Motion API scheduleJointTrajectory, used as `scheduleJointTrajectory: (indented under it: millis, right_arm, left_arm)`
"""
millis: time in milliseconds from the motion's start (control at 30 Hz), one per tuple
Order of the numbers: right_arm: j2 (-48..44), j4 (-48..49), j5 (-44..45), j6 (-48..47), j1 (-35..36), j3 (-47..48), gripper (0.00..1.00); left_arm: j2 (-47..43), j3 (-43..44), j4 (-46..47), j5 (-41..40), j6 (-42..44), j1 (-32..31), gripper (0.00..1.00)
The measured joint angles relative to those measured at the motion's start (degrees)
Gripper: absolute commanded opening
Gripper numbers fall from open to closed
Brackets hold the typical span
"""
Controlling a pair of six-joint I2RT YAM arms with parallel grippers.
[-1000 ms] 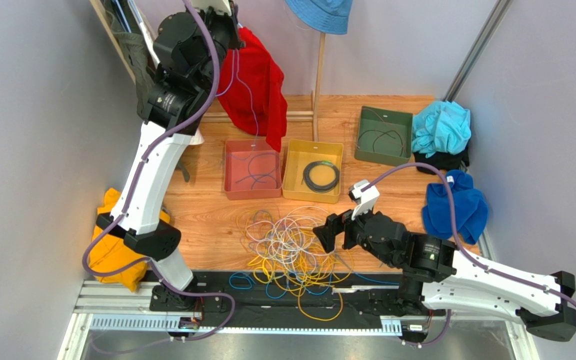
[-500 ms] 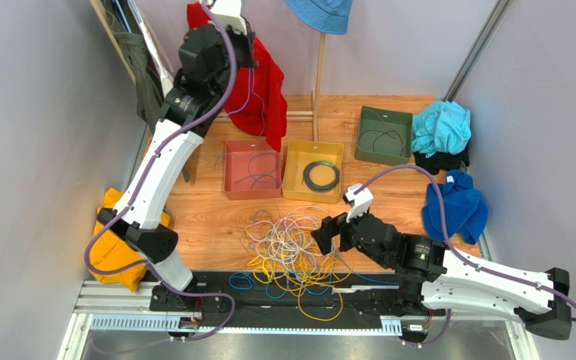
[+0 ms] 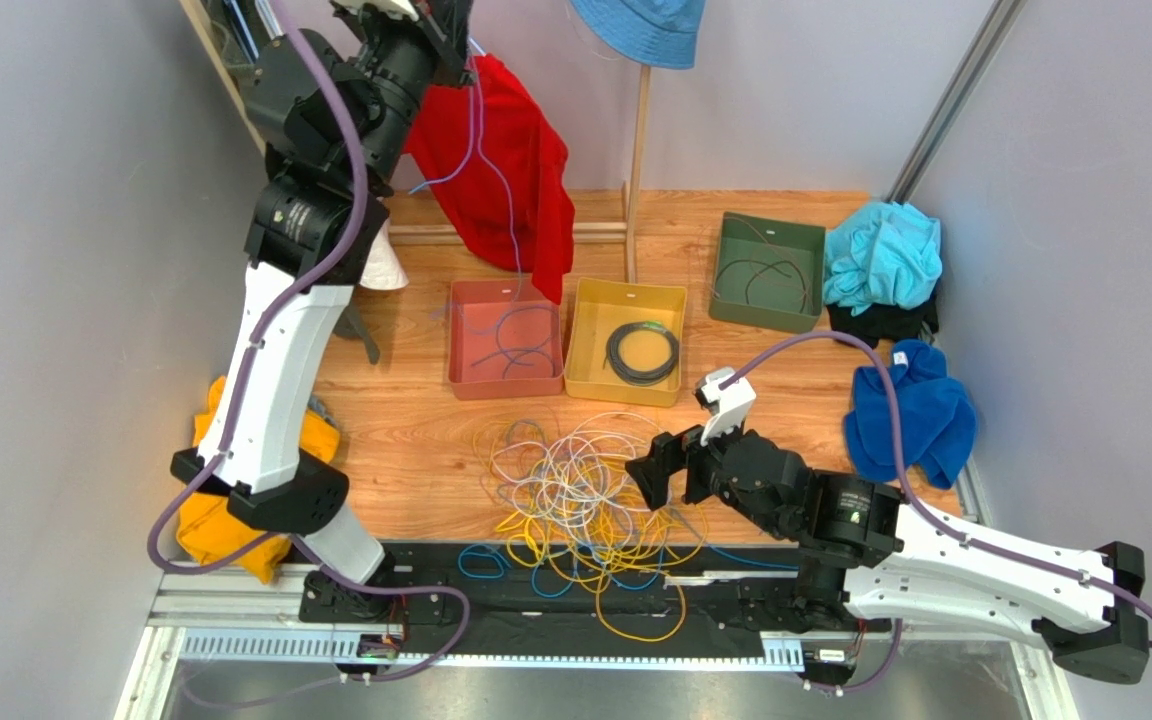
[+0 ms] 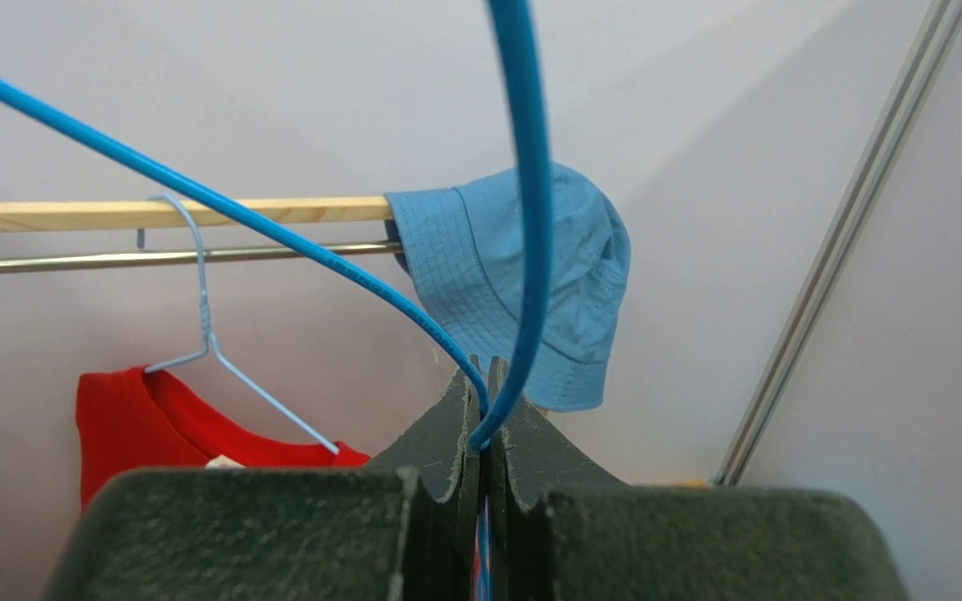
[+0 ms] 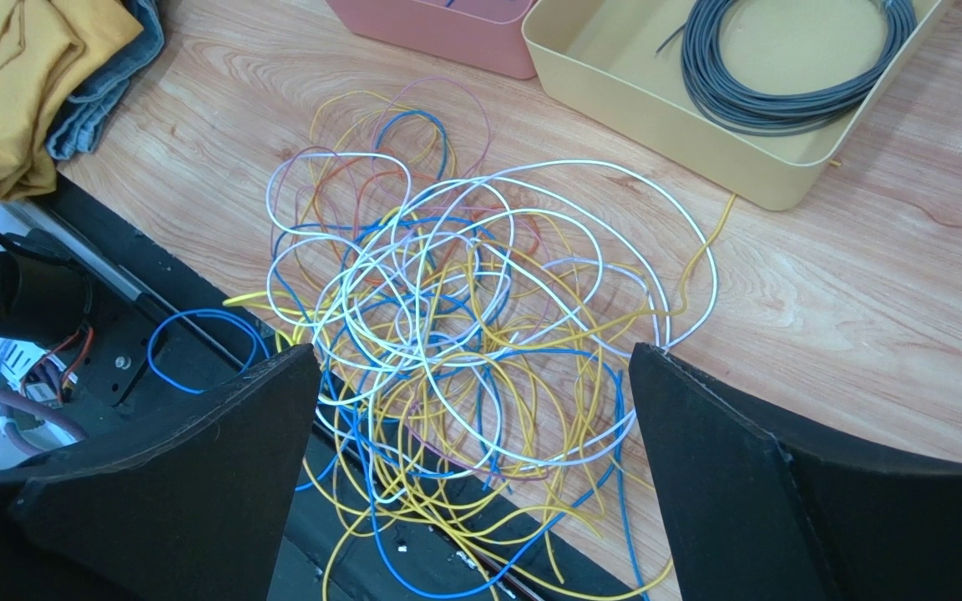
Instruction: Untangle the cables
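Note:
The cables lie in a tangle (image 3: 575, 495) of yellow, white, blue and purple loops on the wooden table's near edge, also seen in the right wrist view (image 5: 474, 313). My left gripper (image 3: 440, 30) is raised high at the back, in front of the red shirt. In its wrist view the left gripper (image 4: 486, 369) is shut on a blue cable (image 4: 530, 251). That blue cable (image 3: 504, 210) hangs down to the pink tray (image 3: 456, 338). My right gripper (image 3: 657, 465) is open and empty just above the tangle's right side, its jaws wide apart (image 5: 474, 363).
A yellow tray (image 3: 579, 345) holds a grey coil (image 3: 642, 353). A green tray (image 3: 725, 270) holds a dark cable. A red shirt (image 3: 522, 150) and blue hat (image 3: 642, 30) hang at the back. Blue and teal cloths (image 3: 905, 413) lie right, yellow cloth (image 3: 222, 510) left.
The left arm has swung right and then back left, still holding the blue cable high. The right gripper has crept slightly down toward the tangle.

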Motion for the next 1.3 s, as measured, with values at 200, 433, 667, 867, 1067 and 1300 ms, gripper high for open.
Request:
scheduleJointTrajectory:
  millis: [200, 433, 667, 867, 1067, 1300]
  right_arm:
    - [-1.6, 0.0, 0.0, 0.9, 0.0, -1.2, 1.00]
    - [-2.1, -0.4, 0.1, 1.6, 0.0, -2.3, 1.00]
    - [-2.2, -0.4, 0.2, 2.0, 0.0, -2.8, 1.00]
    - [-2.5, -0.4, 0.6, 2.1, 0.0, -3.9, 1.00]
    - [-4.0, -0.4, 0.6, 2.3, 0.0, -5.5, 1.00]
    - [-6.1, -0.4, 0.6, 3.0, 0.0, -6.4, 1.00]
  left_arm:
    - [1.6, -2.6, -0.3, 0.6, -0.5, 0.0, 0.00]
    - [0.8, -14.7, 2.9, 0.6, -1.2, 0.0, 0.00]
    - [-0.4, -26.9, 8.0, 0.0, -1.9, 0.3, 0.00]
    - [-6.8, -47.6, 12.8, -3.1, -4.9, 1.3, 0.00]
    - [-12.4, -63.1, 16.5, -6.3, -8.8, 1.4, 0.00]
    - [-10.3, -69.4, 16.5, -10.5, -13.7, 1.4, 0.00]
